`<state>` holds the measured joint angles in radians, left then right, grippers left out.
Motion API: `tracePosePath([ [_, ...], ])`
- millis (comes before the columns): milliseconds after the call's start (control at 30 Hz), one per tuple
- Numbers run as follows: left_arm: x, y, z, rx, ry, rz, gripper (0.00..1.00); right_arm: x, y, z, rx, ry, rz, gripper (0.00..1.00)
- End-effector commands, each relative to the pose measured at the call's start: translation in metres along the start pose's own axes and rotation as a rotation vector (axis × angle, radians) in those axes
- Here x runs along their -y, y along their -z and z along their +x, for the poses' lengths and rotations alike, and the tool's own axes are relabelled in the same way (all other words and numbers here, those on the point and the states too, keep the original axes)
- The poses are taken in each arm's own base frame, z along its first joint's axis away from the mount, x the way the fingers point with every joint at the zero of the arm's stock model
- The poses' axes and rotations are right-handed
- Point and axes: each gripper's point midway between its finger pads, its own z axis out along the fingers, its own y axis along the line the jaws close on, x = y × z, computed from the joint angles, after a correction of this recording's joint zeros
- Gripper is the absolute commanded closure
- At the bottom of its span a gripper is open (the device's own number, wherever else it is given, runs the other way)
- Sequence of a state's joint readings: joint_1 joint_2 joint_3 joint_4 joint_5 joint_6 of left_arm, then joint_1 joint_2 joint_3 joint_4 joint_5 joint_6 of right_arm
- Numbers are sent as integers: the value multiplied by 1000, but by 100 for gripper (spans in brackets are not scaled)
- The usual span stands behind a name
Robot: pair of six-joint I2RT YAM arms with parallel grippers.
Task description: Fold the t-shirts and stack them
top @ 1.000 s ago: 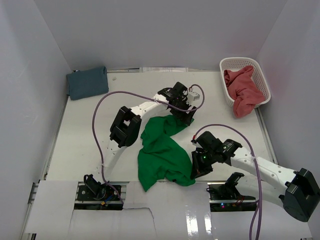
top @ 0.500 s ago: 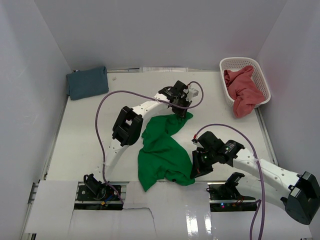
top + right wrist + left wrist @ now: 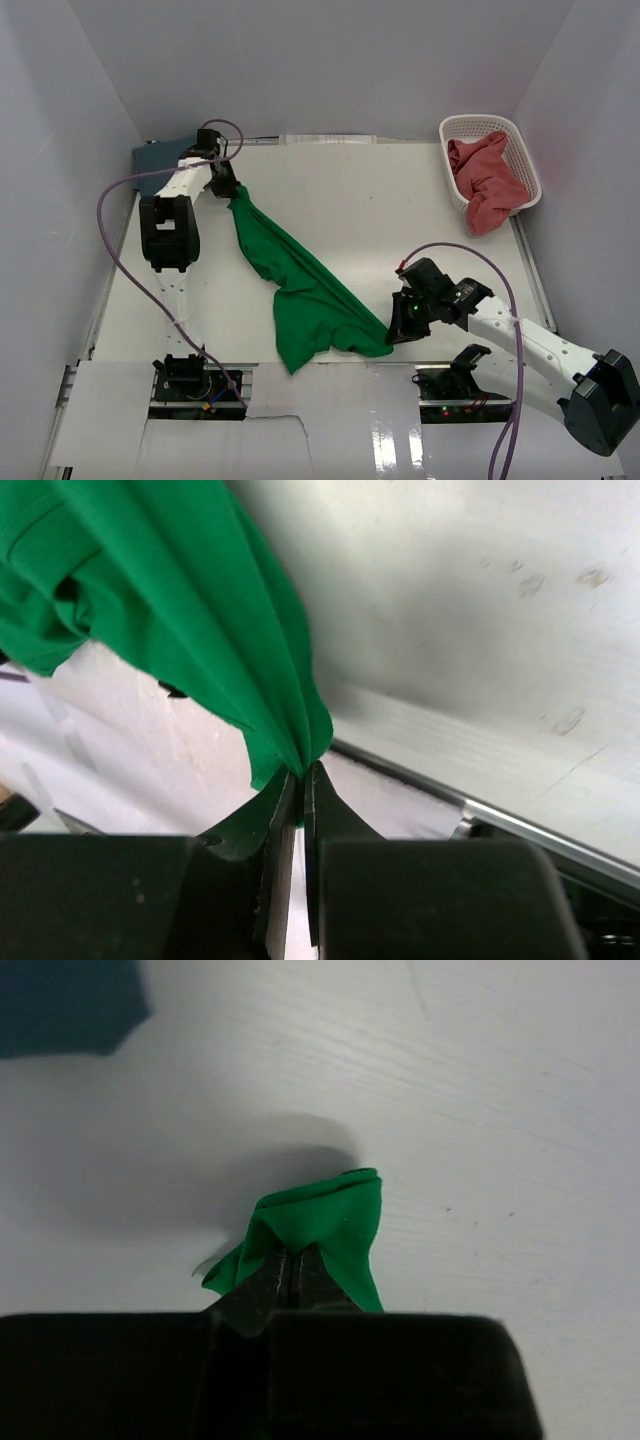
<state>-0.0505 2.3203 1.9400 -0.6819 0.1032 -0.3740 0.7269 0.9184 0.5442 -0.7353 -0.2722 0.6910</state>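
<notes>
Left gripper (image 3: 290, 1265) and right gripper (image 3: 300, 778) each pinch the green t-shirt (image 3: 300, 285), shut tight. Pull harder and a small corner may slip out

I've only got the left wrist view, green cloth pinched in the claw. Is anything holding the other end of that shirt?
Observer: Yes, the right claw is shut on the green t-shirt's other end, near the table's front edge.
Operator: How does the shirt run?
Observer: In a long diagonal from the left claw, far left, to the right claw.
Operator: Any other shirts waiting?
Observer: A red t-shirt is bunched in the white basket, far right, draping over its rim.
</notes>
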Motion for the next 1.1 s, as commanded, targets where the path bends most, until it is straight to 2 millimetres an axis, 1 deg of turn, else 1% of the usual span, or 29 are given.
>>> tracePosePath([
  [0, 16, 63, -37, 204, 17, -50, 100, 18, -1, 4, -36, 18, 88, 92],
  [67, 9, 71, -40, 234, 41, -59, 100, 22, 0, -13, -11, 23, 138, 92],
  [100, 9, 80, -40, 251, 44, -54, 100, 23, 1, -21, 1, 31, 154, 92],
  [133, 10, 85, -46, 277, 48, -45, 100, 26, 3, -33, 18, 49, 170, 92],
  [167, 12, 90, -49, 294, 49, -37, 100, 24, 5, -53, 45, 63, 200, 92],
  [233, 21, 104, -58, 329, 46, 1, 100, 23, 11, -80, 80, 98, 227, 92],
  [267, 26, 109, -62, 338, 44, 20, 100, 16, 15, -107, 115, 113, 253, 92],
  [300, 32, 113, -64, 336, 38, 45, 100, 16, 21, -124, 138, 110, 269, 92],
  [333, 38, 125, -77, 368, 38, 60, 100, 19, 19, -141, 135, 132, 301, 92],
  [367, 47, 130, -80, 365, 32, 97, 100, 0, 34, -175, 212, 152, 279, 92],
  [400, 58, 143, -92, 384, 24, 136, 100, 4, 35, -192, 209, 132, 294, 92],
  [467, 68, 158, -104, 406, 22, 167, 100, 3, 51, -229, 278, 146, 327, 92],
  [500, 71, 164, -108, 413, 22, 175, 100, -8, 74, -261, 362, 145, 314, 92],
  [533, 77, 178, -122, 453, 21, 193, 100, -3, 74, -274, 353, 135, 331, 92],
  [567, 80, 184, -128, 471, 20, 201, 100, -2, 82, -287, 372, 141, 338, 92],
  [600, 81, 189, -134, 486, 21, 209, 100, 6, 94, -301, 395, 121, 347, 92],
  [633, 78, 189, -141, 492, 33, 218, 100, -2, 109, -325, 436, 131, 330, 92],
  [667, 84, 206, -155, 534, 35, 245, 100, -3, 118, -336, 458, 138, 324, 92],
  [700, 82, 211, -160, 537, 59, 252, 100, -7, 147, -357, 534, 150, 315, 92],
  [733, 75, 225, -168, 568, 81, 251, 100, -10, 148, -360, 515, 163, 288, 92],
  [800, 68, 238, -168, 595, 108, 244, 100, -19, 164, -364, 542, 208, 277, 92],
  [833, 67, 243, -164, 603, 117, 245, 100, -31, 170, -356, 546, 236, 227, 92],
  [867, 58, 249, -144, 594, 126, 227, 100, -39, 171, -355, 569, 266, 185, 92],
  [900, 38, 257, -147, 641, 154, 204, 100, -54, 181, -341, 601, 303, 147, 92],
  [933, 26, 260, -139, 648, 173, 184, 100, -46, 157, -322, 537, 296, 133, 92],
  [967, 19, 262, -132, 657, 180, 177, 100, -47, 151, -312, 527, 305, 118, 92],
  [1000, 7, 255, -107, 615, 190, 152, 100, -55, 150, -297, 534, 324, 93, 92],
  [1033, -2, 250, -96, 593, 199, 133, 100, -44, 116, -269, 421, 304, 63, 92],
  [1067, -7, 244, -83, 562, 202, 120, 100, -42, 102, -252, 368, 300, 40, 92],
])
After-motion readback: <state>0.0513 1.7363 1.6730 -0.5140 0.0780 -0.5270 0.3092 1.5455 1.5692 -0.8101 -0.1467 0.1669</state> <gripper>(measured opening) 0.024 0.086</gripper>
